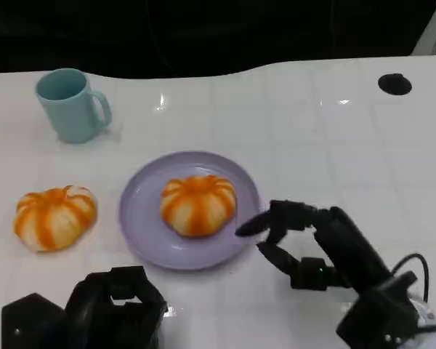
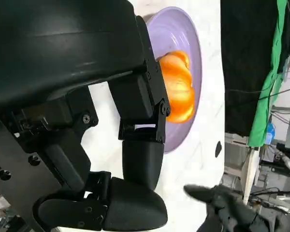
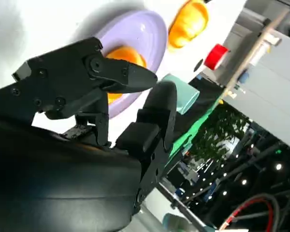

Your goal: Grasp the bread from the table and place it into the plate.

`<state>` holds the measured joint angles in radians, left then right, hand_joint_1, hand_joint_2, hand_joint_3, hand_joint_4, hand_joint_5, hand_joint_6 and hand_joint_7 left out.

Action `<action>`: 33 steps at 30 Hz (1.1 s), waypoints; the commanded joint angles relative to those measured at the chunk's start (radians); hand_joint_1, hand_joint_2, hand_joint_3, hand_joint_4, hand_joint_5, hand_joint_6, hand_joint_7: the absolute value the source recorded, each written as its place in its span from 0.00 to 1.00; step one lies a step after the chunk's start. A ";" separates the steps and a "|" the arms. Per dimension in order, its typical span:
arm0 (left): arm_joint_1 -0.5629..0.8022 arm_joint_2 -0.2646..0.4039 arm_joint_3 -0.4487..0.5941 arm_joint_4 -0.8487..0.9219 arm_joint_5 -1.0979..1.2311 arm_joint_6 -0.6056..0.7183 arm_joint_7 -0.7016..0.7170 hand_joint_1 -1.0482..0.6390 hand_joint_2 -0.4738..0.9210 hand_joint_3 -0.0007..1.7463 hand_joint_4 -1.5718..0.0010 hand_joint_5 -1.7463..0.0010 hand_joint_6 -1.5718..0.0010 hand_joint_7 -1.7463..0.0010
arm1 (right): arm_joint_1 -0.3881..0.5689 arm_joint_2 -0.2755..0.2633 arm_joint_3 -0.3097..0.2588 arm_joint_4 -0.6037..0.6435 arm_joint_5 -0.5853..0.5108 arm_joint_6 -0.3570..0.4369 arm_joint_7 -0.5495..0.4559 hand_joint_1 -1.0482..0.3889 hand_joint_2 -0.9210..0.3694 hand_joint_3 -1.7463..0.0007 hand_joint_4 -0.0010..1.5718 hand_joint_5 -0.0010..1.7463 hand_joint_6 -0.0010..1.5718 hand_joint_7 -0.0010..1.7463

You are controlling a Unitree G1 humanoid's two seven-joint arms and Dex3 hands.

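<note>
One orange-and-white striped bread (image 1: 198,205) lies on the purple plate (image 1: 142,218) in the middle of the table. A second bread (image 1: 55,217) of the same kind lies on the table left of the plate. My right hand (image 1: 305,243) hovers just off the plate's right rim, fingers apart, holding nothing. My left hand (image 1: 109,313) is low at the near edge, in front of the plate, and holds nothing. The left wrist view has the plate (image 2: 183,24), the bread (image 2: 179,87) on it and my right hand (image 2: 227,205) beyond. The right wrist view shows the plate (image 3: 135,34) past my fingers (image 3: 154,116).
A teal mug (image 1: 71,105) stands at the back left. A small black disc (image 1: 394,83) lies on the table at the back right. The white table ends at a dark far edge. The right wrist view shows a red object (image 3: 215,55) beyond the table.
</note>
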<state>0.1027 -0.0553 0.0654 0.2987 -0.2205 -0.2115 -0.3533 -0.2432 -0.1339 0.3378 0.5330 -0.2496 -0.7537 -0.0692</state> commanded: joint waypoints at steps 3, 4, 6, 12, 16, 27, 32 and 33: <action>0.009 0.008 -0.003 -0.024 -0.001 0.012 0.015 0.00 0.63 0.60 0.00 0.30 0.09 0.50 | 0.113 -0.011 -0.053 -0.102 0.083 0.029 0.084 0.52 0.15 0.52 0.47 1.00 0.44 0.76; 0.010 0.008 -0.004 -0.024 -0.002 0.013 0.015 0.00 0.63 0.60 0.00 0.30 0.09 0.50 | 0.130 -0.011 -0.060 -0.121 0.095 0.044 0.099 0.51 0.15 0.52 0.48 1.00 0.43 0.78; 0.011 0.008 -0.004 -0.028 -0.004 0.019 0.017 0.00 0.63 0.60 0.00 0.30 0.09 0.50 | 0.167 -0.012 -0.073 -0.158 0.133 0.074 0.136 0.51 0.15 0.53 0.48 1.00 0.43 0.79; 0.016 0.009 -0.002 -0.029 -0.012 0.015 0.005 0.00 0.63 0.59 0.00 0.30 0.10 0.51 | 0.271 -0.031 -0.113 -0.252 0.179 0.134 0.210 0.50 0.15 0.52 0.49 1.00 0.41 0.83; 0.023 0.009 -0.004 -0.031 -0.008 0.007 0.007 0.00 0.64 0.58 0.00 0.30 0.09 0.51 | 0.340 -0.038 -0.133 -0.317 0.215 0.181 0.251 0.49 0.16 0.51 0.49 1.00 0.41 0.85; 0.033 0.011 -0.008 -0.039 -0.004 0.007 0.009 0.00 0.65 0.57 0.00 0.30 0.10 0.52 | 0.450 -0.030 -0.182 -0.431 0.278 0.271 0.313 0.45 0.15 0.53 0.50 1.00 0.48 0.80; 0.034 0.011 -0.005 -0.041 -0.011 0.009 0.005 0.00 0.65 0.57 0.00 0.29 0.10 0.52 | 0.466 -0.015 -0.190 -0.435 0.298 0.282 0.322 0.45 0.13 0.55 0.48 1.00 0.47 0.81; 0.034 0.010 -0.005 -0.039 -0.012 0.007 0.004 0.00 0.65 0.57 0.00 0.29 0.10 0.52 | 0.465 -0.011 -0.192 -0.431 0.302 0.283 0.323 0.45 0.13 0.55 0.48 1.00 0.46 0.81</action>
<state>0.1281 -0.0561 0.0554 0.2658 -0.2226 -0.2051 -0.3500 0.2142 -0.1492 0.1645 0.1030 0.0292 -0.4799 0.2503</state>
